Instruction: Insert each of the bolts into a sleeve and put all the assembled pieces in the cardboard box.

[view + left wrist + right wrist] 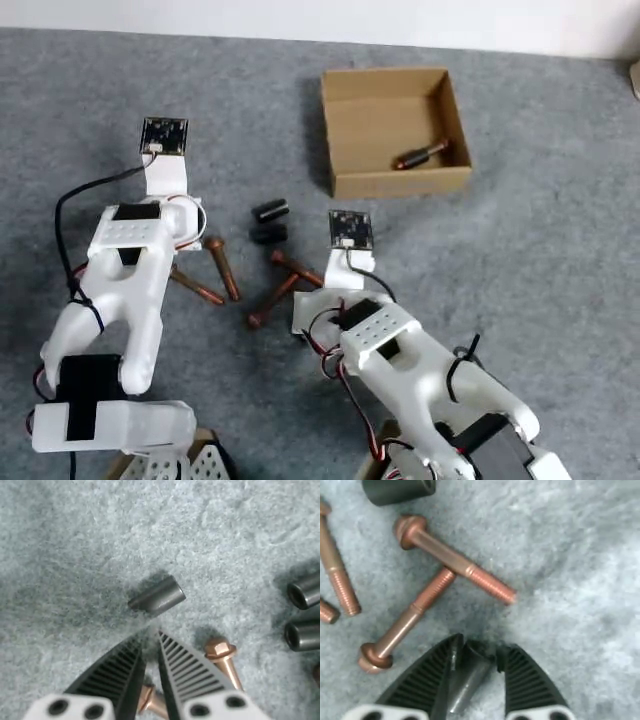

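Note:
My left gripper (152,631) is shut with nothing in it, its tips just short of a dark sleeve (157,596) lying on the grey carpet. A copper bolt (223,661) lies beside its fingers, and two more sleeves (304,611) lie farther off. My right gripper (479,647) is shut on a dark sleeve (469,676) low over the carpet. In front of it lie two crossed bolts (454,559) (406,626). In the high view, several bolts (222,268) (283,288) and two black sleeves (269,221) lie between the arms. The cardboard box (345,120) holds one assembled piece (421,154).
The box stands at the far side of the carpet, beyond the right arm (400,350). The left arm (125,270) stands beside the pile of parts. Open carpet stretches to the right of the box and the right arm.

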Controlling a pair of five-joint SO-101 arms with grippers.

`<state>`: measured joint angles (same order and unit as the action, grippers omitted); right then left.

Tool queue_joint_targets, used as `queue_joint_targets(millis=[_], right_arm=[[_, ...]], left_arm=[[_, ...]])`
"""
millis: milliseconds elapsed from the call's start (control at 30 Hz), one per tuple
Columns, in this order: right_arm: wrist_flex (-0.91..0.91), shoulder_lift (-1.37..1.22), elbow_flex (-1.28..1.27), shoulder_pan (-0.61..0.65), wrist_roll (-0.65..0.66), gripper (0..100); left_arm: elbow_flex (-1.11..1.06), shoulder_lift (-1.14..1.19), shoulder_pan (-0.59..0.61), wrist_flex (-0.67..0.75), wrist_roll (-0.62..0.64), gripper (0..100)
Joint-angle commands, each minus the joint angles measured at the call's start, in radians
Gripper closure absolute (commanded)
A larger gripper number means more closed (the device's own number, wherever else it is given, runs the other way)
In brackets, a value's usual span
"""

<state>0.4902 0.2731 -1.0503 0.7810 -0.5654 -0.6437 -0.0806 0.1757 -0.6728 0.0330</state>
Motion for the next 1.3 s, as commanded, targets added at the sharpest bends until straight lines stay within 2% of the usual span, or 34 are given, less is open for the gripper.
queue_joint_targets(millis=[0,133,267,500,833,1067,1267], right_arm=[[0.107,0.007,0.039,0.131,0.023,89.4],[0.165,-0.002,0.116,0.196,0.011,76.0],[0.165,-0.004,0.127,0.225,-0.095,78.5],[0.163,-0.005,0.122,0.213,-0.101,86.9],[0.163,-0.005,0.119,0.084,-0.100,99.1],[0.170,0.007,0.127,-0.038,-0.094,99.5],[0.171,0.030,0.127,-0.154,0.011,99.5]], left_arm=[[0.005,-0.002,-0.002,0.015,0.009,99],[0.007,-0.001,-0.002,0.015,0.009,99],[0.008,-0.001,-0.002,0.015,0.009,99],[0.004,-0.001,-0.004,0.035,0.009,99],[0.002,0.001,-0.018,0.035,0.009,99],[0.002,0.001,-0.019,0.035,0.009,99],[0.004,0.001,-0.062,0.032,0.005,99]])
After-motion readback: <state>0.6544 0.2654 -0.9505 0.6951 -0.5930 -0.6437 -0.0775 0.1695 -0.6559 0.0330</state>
